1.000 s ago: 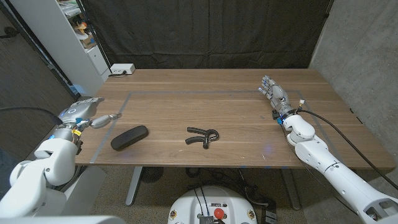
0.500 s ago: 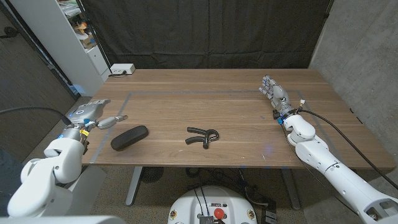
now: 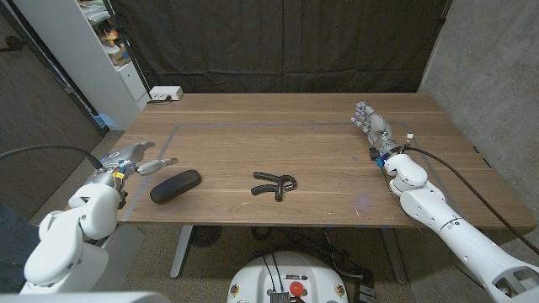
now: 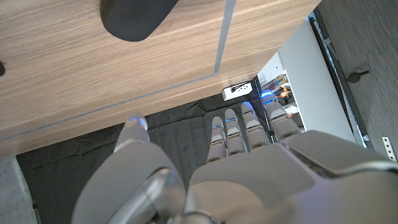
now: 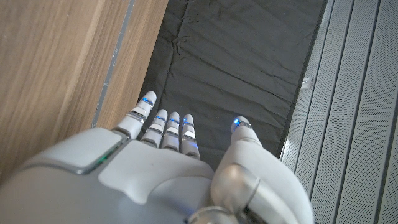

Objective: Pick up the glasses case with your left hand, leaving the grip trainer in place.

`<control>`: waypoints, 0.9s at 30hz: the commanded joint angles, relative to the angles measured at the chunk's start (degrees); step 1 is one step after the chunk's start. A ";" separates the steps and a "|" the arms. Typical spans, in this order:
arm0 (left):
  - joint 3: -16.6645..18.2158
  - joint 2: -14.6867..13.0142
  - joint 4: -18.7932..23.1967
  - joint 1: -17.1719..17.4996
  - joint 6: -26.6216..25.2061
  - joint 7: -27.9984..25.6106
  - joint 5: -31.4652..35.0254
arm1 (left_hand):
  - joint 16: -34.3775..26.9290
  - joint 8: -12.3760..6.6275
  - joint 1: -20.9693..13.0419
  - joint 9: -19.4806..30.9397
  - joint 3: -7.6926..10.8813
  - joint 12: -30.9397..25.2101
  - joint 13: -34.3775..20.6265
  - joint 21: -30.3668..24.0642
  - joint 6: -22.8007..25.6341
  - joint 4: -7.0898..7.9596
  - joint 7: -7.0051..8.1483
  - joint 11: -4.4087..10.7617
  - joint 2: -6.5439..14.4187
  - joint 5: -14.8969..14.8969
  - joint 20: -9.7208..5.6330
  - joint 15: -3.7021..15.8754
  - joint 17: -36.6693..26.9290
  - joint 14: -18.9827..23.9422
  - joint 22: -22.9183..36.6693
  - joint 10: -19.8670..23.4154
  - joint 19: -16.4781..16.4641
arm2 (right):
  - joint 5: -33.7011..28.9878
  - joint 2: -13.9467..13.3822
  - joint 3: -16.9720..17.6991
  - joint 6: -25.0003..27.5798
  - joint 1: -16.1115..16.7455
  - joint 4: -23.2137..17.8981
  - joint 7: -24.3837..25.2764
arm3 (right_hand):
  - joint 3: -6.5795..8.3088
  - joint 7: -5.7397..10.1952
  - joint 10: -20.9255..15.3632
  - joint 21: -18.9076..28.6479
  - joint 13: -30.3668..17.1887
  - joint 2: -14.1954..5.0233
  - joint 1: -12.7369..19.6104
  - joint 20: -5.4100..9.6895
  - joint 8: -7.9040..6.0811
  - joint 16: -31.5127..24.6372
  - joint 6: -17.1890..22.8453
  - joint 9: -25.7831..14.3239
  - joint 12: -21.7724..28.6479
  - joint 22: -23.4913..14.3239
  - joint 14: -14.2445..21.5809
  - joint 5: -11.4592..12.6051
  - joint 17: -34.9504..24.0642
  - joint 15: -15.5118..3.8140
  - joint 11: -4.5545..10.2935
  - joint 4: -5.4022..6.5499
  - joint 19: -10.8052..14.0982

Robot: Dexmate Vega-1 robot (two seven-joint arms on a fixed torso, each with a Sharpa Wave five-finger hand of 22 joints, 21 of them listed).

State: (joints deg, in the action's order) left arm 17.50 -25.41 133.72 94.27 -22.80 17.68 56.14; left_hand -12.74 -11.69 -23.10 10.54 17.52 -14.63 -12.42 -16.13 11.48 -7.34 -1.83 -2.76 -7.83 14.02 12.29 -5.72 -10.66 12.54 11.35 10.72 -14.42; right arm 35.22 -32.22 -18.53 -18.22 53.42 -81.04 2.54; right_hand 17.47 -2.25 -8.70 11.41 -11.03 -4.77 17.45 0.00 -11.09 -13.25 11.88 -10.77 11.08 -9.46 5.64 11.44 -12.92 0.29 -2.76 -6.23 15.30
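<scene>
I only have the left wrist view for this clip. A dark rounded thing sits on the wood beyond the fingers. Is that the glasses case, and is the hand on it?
Observer: Yes, that is the glasses case. The left hand is beside it, not touching, holding nothing.
Operator: Where is the grip trainer?
Observer: The grip trainer lies near the table's middle, apart from the case, on its right-arm side.
Operator: And the right hand?
Observer: The right hand is far across the table, fingers extended, holding nothing.
</scene>
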 commanded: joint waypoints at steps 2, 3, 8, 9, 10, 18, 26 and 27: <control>-2.19 -4.14 0.08 -0.76 -5.23 3.69 0.47 | 0.15 0.01 -0.95 0.16 -0.10 -0.17 -0.09 -0.23 0.25 -0.01 0.16 0.15 0.10 0.64 0.13 -0.31 -0.10 -0.14 0.08 0.21 -0.74 | -0.17 0.70 -0.55 0.25 -0.85 1.03 -0.16 | -0.20 0.06 -0.56 -0.27 -0.19 -0.61 0.23 -0.11 -0.31 -0.10 0.40 -0.19 0.34 -0.27 0.57 0.02 -0.13 0.09 -0.13 0.01 0.73; -2.28 -4.35 0.09 -0.68 -5.40 3.62 0.52 | 0.18 0.04 -0.97 0.16 -0.11 -0.16 -0.10 -0.23 0.21 -0.01 0.12 0.13 0.10 0.66 0.13 -0.35 -0.10 -0.18 0.07 0.19 -0.78 | -0.18 0.76 -0.57 0.21 -0.88 1.07 -0.15 | -0.20 0.05 -0.57 -0.28 -0.19 -0.64 0.20 -0.11 -0.30 -0.10 0.38 -0.19 0.34 -0.27 0.56 0.02 -0.14 0.10 -0.13 0.03 0.72; -2.79 -5.28 0.13 -0.25 -6.20 3.23 1.01 | 0.28 0.08 -1.06 0.16 -0.16 -0.10 -0.10 -0.21 0.16 -0.04 0.12 0.21 0.10 0.70 0.16 -0.44 -0.10 -0.29 0.05 0.12 -0.89 | -0.21 0.80 -0.69 0.28 -0.94 1.03 -0.25 | -0.23 0.01 -0.56 -0.29 -0.19 -0.65 0.17 -0.10 -0.31 -0.10 0.40 -0.19 0.34 -0.27 0.60 0.01 -0.16 0.07 -0.13 0.04 0.73; -2.82 -5.49 0.09 -0.17 -6.19 3.13 0.98 | 0.30 0.09 -1.07 0.16 -0.17 -0.11 -0.10 -0.20 0.15 -0.04 0.15 0.20 0.10 0.71 0.17 -0.45 -0.10 -0.30 0.05 0.15 -0.91 | -0.23 0.78 -0.71 0.31 -0.94 1.01 -0.26 | -0.24 0.03 -0.58 -0.29 -0.19 -0.65 0.18 -0.08 -0.31 -0.10 0.41 -0.19 0.34 -0.27 0.59 0.01 -0.16 0.08 -0.12 0.04 0.73; -2.89 -5.61 0.09 -0.14 -6.29 3.06 0.96 | 0.32 0.10 -1.08 0.16 -0.18 -0.09 -0.10 -0.20 0.15 -0.04 0.16 0.21 0.10 0.72 0.17 -0.43 -0.10 -0.31 0.04 0.11 -0.93 | -0.24 0.79 -0.71 0.31 -0.94 1.00 -0.26 | -0.23 0.02 -0.55 -0.29 -0.19 -0.67 0.18 -0.08 -0.31 -0.09 0.40 -0.19 0.33 -0.28 0.57 0.01 -0.16 0.09 -0.13 0.04 0.75; -3.97 -6.68 -0.05 -0.44 -7.12 2.53 1.09 | 0.39 0.14 -1.19 0.16 -0.27 -0.01 -0.11 -0.14 0.13 -0.07 0.22 0.25 0.10 0.78 0.20 -0.54 -0.10 -0.30 0.00 0.01 -1.04 | -0.09 1.02 -0.67 -0.19 -0.95 1.28 -0.52 | -0.25 0.05 -0.59 -0.30 -0.19 -0.64 0.20 -0.10 -0.29 -0.07 0.36 -0.19 0.34 -0.28 0.63 0.02 -0.15 0.07 -0.09 0.00 0.76; -5.87 -7.64 -1.48 -1.73 -7.62 1.82 -0.22 | 0.48 0.19 -1.27 0.17 -0.37 0.04 -0.12 -0.05 0.12 -0.08 0.22 0.19 0.08 0.84 0.22 -0.66 -0.11 -0.34 -0.03 -0.02 -1.08 | 0.05 1.23 -0.54 -0.57 -0.85 1.63 -0.51 | -0.27 0.11 -0.55 -0.31 -0.19 -0.65 0.16 -0.04 -0.28 -0.04 0.36 -0.20 0.33 -0.28 0.63 0.02 -0.16 0.07 -0.09 0.01 0.78; -6.01 -7.81 -1.70 -1.80 -7.40 1.61 -0.68 | 0.49 0.19 -1.28 0.17 -0.38 0.04 -0.12 -0.04 0.12 -0.08 0.29 0.13 0.07 0.85 0.22 -0.67 -0.11 -0.34 -0.04 -0.01 -1.08 | 0.07 1.22 -0.49 -0.65 -0.85 1.66 -0.54 | -0.27 0.11 -0.55 -0.32 -0.19 -0.66 0.17 -0.04 -0.28 -0.05 0.36 -0.20 0.33 -0.28 0.64 0.03 -0.16 0.08 -0.10 0.01 0.76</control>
State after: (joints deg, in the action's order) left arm 13.50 -31.73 133.44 93.57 -29.36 20.29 56.94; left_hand -12.27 -11.69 -23.65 10.53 17.42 -14.63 -12.41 -16.13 11.47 -7.45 -1.83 -2.76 -7.75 14.47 12.29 -6.16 -10.66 12.08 11.18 10.71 -15.04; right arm 35.12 -31.25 -19.14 -18.16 52.55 -79.77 2.13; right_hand 17.47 -2.25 -8.70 11.41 -11.08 -4.77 17.45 -0.31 -11.09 -13.25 11.88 -10.77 11.08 -9.46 5.63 11.44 -12.91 0.30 -2.76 -6.23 15.61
